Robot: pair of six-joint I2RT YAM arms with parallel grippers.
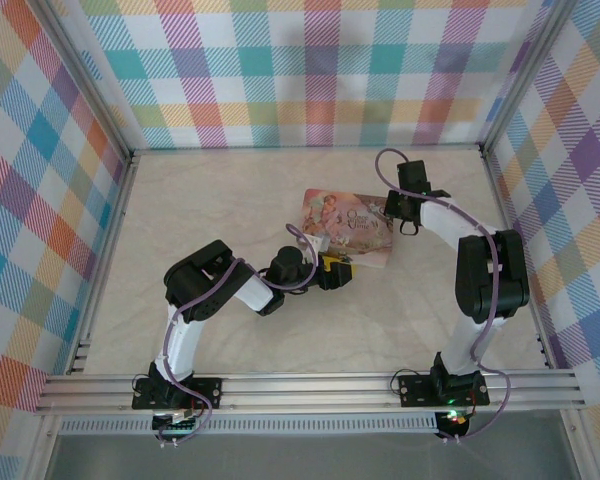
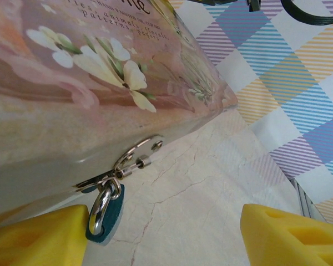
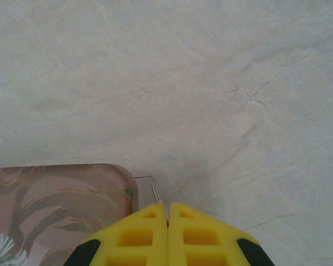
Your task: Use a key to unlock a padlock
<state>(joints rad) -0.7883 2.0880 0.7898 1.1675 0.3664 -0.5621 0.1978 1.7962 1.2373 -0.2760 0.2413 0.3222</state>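
Two yellow fingers (image 2: 33, 241) of the left hand (image 2: 164, 235) spread wide apart, just off the pink flower-printed tin box (image 2: 100, 83). Beside the left finger, small padlock (image 2: 105, 213), teal body and silver shackle, hanging from the tin's hasp. At the tin's corner, right hand (image 3: 167, 209) pinched together on thin grey metal key (image 3: 155, 192), above pale marbled table (image 3: 211, 83).

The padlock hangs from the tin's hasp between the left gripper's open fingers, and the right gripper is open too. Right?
Not quite. The right gripper is shut, with the key poking out at its tips, as the right wrist view shows. The rest holds: the padlock hangs from the tin's hasp between the left gripper's open fingers.
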